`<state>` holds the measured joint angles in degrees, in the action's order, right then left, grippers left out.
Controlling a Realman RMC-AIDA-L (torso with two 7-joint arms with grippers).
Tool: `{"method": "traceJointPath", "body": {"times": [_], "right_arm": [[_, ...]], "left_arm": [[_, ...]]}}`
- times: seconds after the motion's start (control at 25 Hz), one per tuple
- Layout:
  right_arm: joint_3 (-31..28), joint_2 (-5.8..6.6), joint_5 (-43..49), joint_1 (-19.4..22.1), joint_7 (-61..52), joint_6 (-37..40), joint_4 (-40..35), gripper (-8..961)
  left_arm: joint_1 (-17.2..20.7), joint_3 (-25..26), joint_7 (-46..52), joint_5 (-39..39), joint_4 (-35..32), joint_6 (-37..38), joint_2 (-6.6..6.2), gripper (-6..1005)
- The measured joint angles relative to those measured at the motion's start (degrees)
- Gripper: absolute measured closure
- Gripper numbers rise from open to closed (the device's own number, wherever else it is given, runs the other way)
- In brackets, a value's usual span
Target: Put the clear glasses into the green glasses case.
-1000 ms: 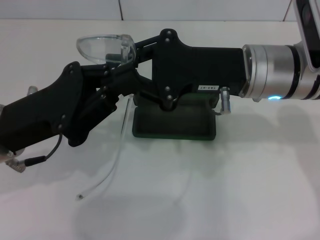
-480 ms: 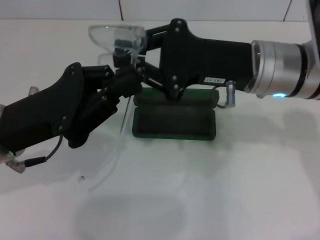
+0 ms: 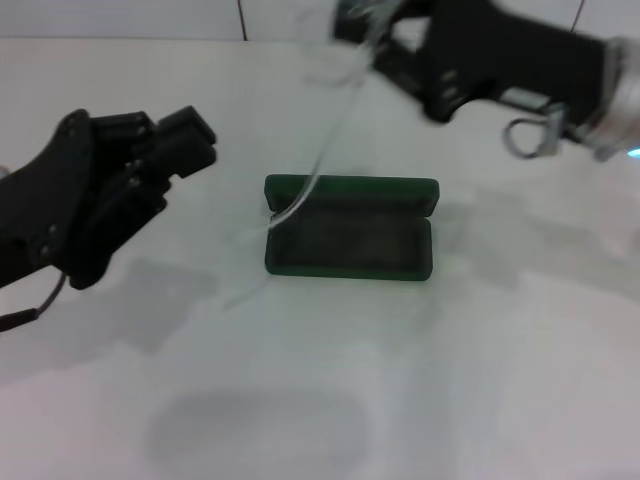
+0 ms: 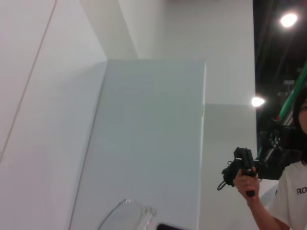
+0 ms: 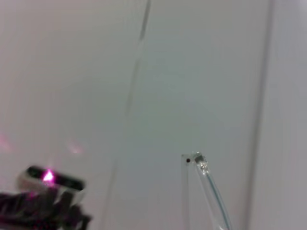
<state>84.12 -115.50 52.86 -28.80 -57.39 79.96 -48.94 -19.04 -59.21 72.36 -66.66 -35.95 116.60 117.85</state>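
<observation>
Both arms have drawn apart, the right gripper (image 3: 375, 30) clamped on the clear glasses (image 3: 335, 110) above the open green glasses case (image 3: 348, 240), left gripper (image 3: 180, 145) empty with fingers together, so placing remains.

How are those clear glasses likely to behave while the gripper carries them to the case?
The clear glasses look thin, so probably light. Their long arms dangle from the right gripper and may swing or snag the green glasses case. Smooth plastic could slip.

Green case (image 3: 349, 235) lies open at table centre, lid raised at 12 o'clock — clear glasses (image 3: 335, 110) hang above, toward 11, arms trailing down.
</observation>
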Motion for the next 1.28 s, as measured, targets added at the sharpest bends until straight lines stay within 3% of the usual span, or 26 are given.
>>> {"method": "traceJointPath", "body": {"times": [0.24,0.64,0.76,0.88,1.08,1.28], "right_arm": [[-9.5,-0.39,-3.0,2.8,-0.1,8.0,1.3,839],[-9.7,-0.48,-14.9,1.7,0.1,15.3,5.8,838],[-7.4,-0.65,-17.4,-1.2,0.8,15.5,9.1,838],[-1.4,-0.68,-22.6,-7.2,4.0,15.5,15.5,838],[3.6,-0.69,-25.5,-10.7,4.5,15.4,19.1,838],[11.9,-0.69,-30.4,-10.8,5.7,15.2,19.8,838]], "left_arm": [[-0.4,0.1,-0.3,-0.6,0.5,-0.1,-0.37,917],[-3.8,0.1,-1.1,-3.3,2.8,-0.4,-0.11,918],[-6.0,0.1,-1.6,-6.0,2.9,-0.4,0.54,918],[-7.8,0.0,-1.6,-8.5,2.9,-0.4,1.23,918],[-10.4,0.0,-2.8,-10.8,5.2,-0.5,1.7,918],[-10.9,0.5,-3.8,-10.4,6.6,-0.5,1.58,917]]}}
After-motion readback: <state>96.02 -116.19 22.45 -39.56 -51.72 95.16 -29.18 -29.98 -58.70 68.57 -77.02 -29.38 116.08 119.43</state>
